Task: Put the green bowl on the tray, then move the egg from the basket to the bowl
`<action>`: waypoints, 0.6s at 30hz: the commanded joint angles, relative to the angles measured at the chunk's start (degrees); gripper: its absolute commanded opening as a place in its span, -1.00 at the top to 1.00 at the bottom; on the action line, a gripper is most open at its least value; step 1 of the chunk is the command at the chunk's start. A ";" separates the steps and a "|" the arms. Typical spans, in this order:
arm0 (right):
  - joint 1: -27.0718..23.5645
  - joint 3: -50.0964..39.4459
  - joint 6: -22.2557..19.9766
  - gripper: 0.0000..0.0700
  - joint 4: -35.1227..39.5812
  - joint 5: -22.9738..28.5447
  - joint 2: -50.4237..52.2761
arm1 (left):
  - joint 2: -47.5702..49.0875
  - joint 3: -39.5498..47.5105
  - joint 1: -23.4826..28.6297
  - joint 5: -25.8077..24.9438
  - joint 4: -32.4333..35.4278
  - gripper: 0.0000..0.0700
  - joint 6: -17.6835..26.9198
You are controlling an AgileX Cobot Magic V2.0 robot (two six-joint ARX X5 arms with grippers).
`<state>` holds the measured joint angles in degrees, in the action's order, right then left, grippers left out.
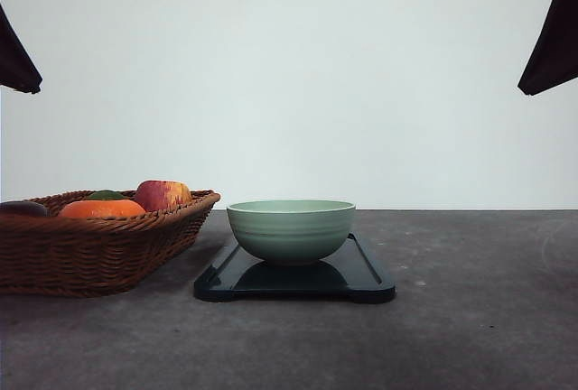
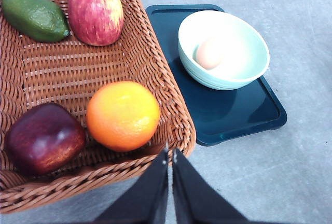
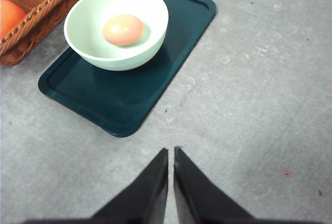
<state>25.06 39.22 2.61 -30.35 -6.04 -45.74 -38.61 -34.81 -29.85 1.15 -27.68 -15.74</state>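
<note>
We hold both arms raised and drawn back, the left arm and the right arm showing as dark shapes at the upper corners of the front view. Our left gripper has its fingers pressed together with nothing between them. Our right gripper is likewise closed and holds nothing.

Egg lies in green bowl on tray.

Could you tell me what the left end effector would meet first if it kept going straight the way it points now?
Probably the near rim of the basket, just ahead of the closed left end effector, then the orange; depth is unclear.
</note>
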 commanded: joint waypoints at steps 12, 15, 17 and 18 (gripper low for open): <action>0.29 0.20 0.35 0.97 0.81 0.08 -0.20 | 7.63 4.97 8.27 0.07 4.60 1.00 8.30; 0.31 0.20 0.34 0.97 0.81 0.08 -0.20 | 14.26 10.79 13.86 0.07 7.59 1.00 9.67; 0.31 0.20 0.35 0.97 0.81 0.08 -0.20 | 19.21 14.96 17.29 0.04 8.89 1.00 11.15; 0.31 0.20 0.35 0.97 0.81 0.08 -0.20 | 21.75 17.15 18.90 0.04 9.54 1.00 11.75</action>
<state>25.06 39.22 2.63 -30.20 -6.00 -45.74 -18.52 -19.01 -11.71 1.18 -19.23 -6.29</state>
